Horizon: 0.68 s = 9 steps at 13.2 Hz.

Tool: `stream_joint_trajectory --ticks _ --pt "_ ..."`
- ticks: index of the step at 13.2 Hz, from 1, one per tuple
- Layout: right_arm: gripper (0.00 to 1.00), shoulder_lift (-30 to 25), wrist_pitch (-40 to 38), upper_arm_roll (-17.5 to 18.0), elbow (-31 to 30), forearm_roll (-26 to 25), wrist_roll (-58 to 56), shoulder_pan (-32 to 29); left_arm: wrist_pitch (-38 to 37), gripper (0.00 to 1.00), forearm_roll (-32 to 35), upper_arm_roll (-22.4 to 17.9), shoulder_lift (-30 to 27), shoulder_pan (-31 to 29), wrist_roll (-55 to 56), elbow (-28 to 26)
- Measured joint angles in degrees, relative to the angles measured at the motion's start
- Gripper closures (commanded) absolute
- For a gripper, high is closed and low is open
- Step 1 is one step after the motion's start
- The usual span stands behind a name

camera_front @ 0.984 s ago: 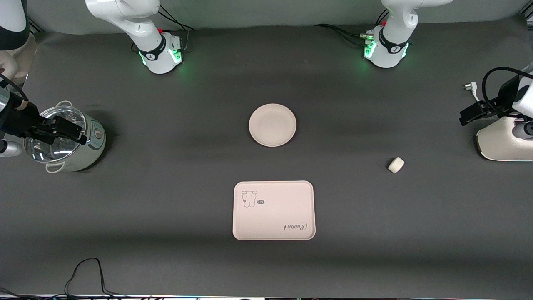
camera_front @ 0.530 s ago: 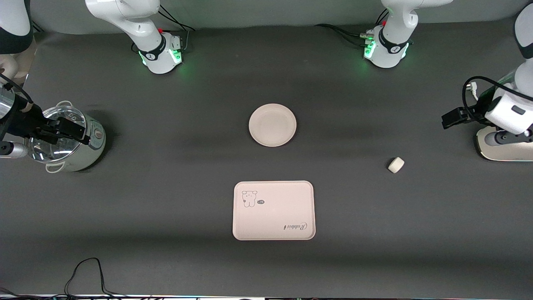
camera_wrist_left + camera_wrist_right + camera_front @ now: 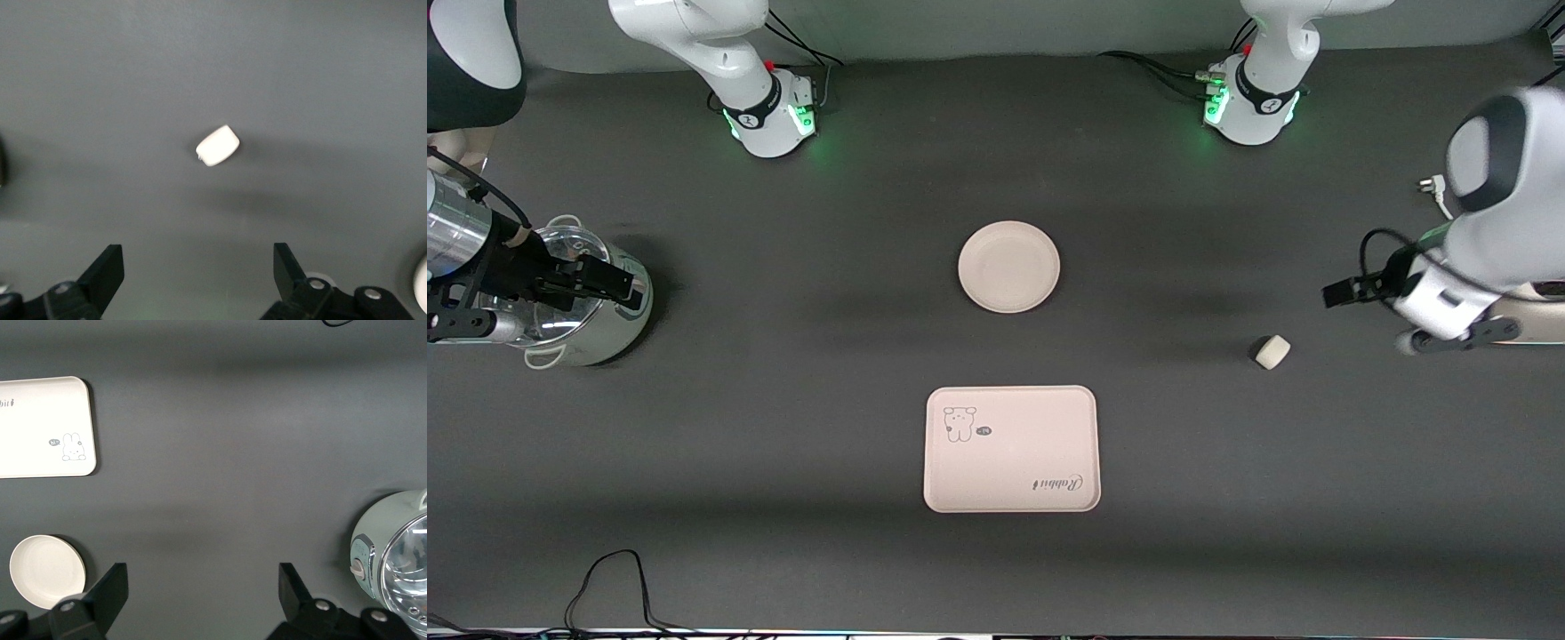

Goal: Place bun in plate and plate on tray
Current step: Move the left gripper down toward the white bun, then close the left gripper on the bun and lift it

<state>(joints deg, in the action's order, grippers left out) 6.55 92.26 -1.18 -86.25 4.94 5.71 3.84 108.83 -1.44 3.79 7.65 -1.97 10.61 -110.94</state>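
The small off-white bun (image 3: 1272, 352) lies on the dark table toward the left arm's end, and it also shows alone on the mat in the left wrist view (image 3: 218, 145). The round cream plate (image 3: 1009, 267) sits mid-table with nothing in it. The cream rectangular tray (image 3: 1011, 449) lies nearer the front camera than the plate. My left gripper (image 3: 1458, 336) hangs open over the table just past the bun at the left arm's end, with nothing between its fingers (image 3: 197, 259). My right gripper (image 3: 471, 325) is open and holds nothing (image 3: 202, 576), over the pot.
A pale green pot (image 3: 574, 302) with a glass lid stands at the right arm's end. A white appliance (image 3: 1538, 331) sits at the left arm's end, partly hidden by the left arm. A black cable (image 3: 605, 578) loops near the front edge.
The left arm has swung down and in from the table's end toward the bun. The right gripper has shifted slightly over the pot. Bun, plate and tray have not moved.
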Motion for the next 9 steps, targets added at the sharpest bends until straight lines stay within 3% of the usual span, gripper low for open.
stream_joint_trajectory --ticks 4,9 --pt "0.00 0.1 0.0 0.0 0.0 0.0 0.0 0.0 17.9 0.00 -0.1 0.2 10.1 0.2 -0.2 -6.5" --pt "0.00 0.4 0.0 0.0 -0.1 0.0 0.0 0.0 26.0 0.00 0.0 0.1 17.1 0.0 -2.2 -7.1"
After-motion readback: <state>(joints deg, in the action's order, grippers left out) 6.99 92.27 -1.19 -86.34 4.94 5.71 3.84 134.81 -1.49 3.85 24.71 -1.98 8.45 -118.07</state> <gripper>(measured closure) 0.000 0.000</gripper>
